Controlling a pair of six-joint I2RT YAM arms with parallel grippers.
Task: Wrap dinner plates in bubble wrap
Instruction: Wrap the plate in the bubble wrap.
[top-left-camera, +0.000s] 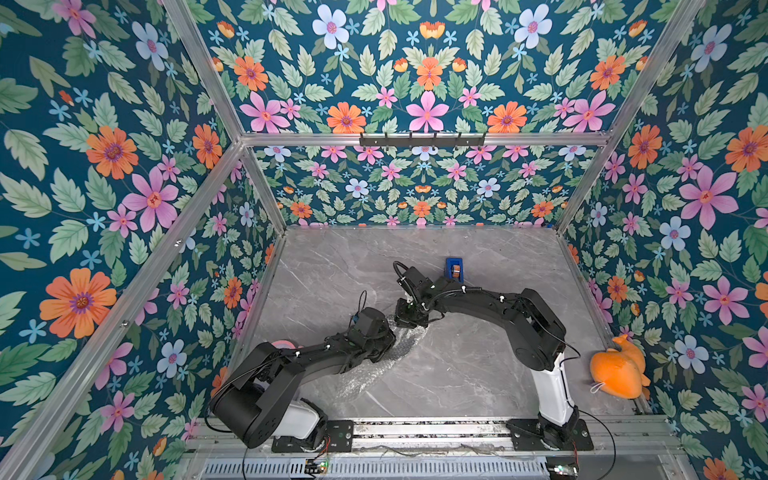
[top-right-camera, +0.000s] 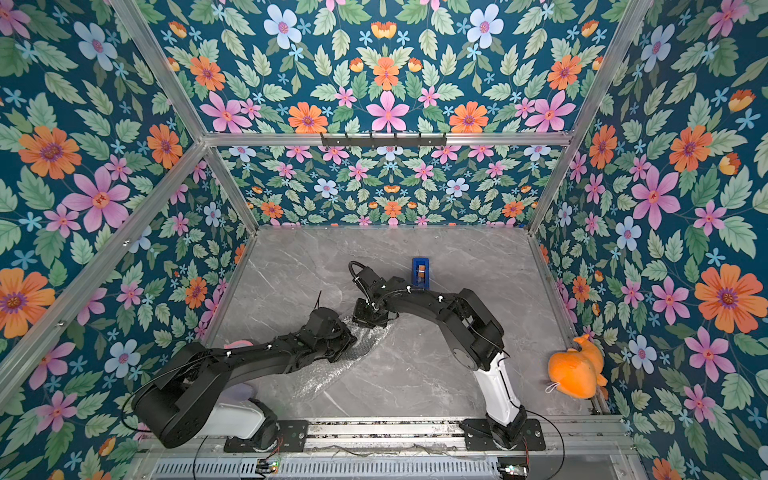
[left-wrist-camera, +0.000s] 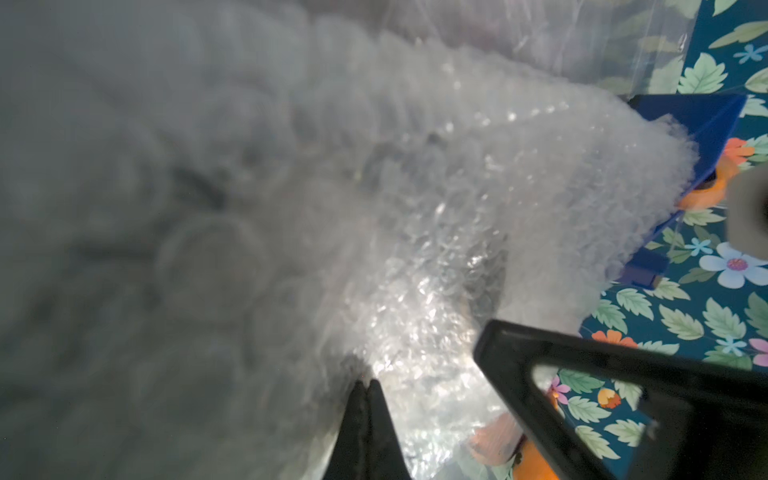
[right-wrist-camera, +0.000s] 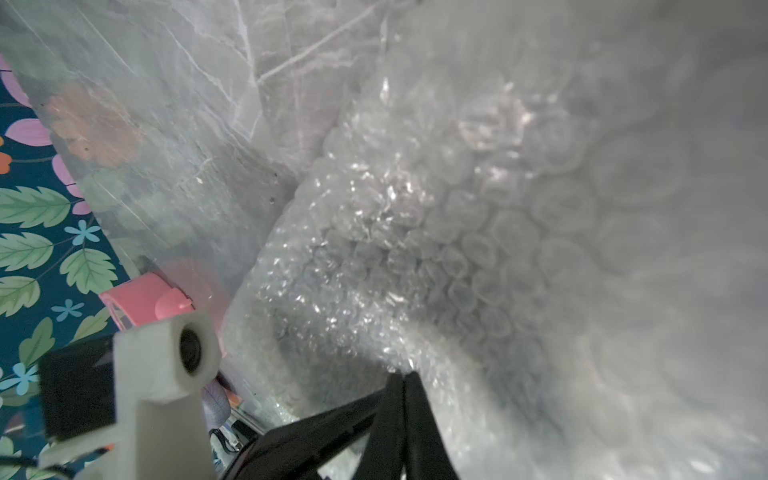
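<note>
- Left wrist view: left end effector (left-wrist-camera: 368, 384) clenched, tips pressed together on a gathered fold of the bubble wrap (left-wrist-camera: 436, 216). Sheet billowing up close to the lens, much of it blurred.
- Same view: dark curved patch (left-wrist-camera: 486, 270) showing through the wrap, impossible to tell what. Blue tape dispenser (left-wrist-camera: 698, 124) with an orange roll (left-wrist-camera: 706, 193) just past the wrap's edge.
- Right wrist view: right end effector (right-wrist-camera: 403, 378) also clenched on the bubble wrap, plastic bunching at the closed tips. Grey marbled surface (right-wrist-camera: 282, 62) visible beyond the sheet, and a pink object (right-wrist-camera: 141, 299) near the flowered wall.
- Both top views: two black arms bent toward the middle of the surface, wrists close together. Crumpled, shiny wrap trailing from between them back toward the near edge, partly under the left arm.
- Tape dispenser upright just beyond the right arm's wrist, apart from the wrap.
- Orange plush toy (top-left-camera: 617, 370) at the surface's edge by the side wall, well apart from both arms.
</note>
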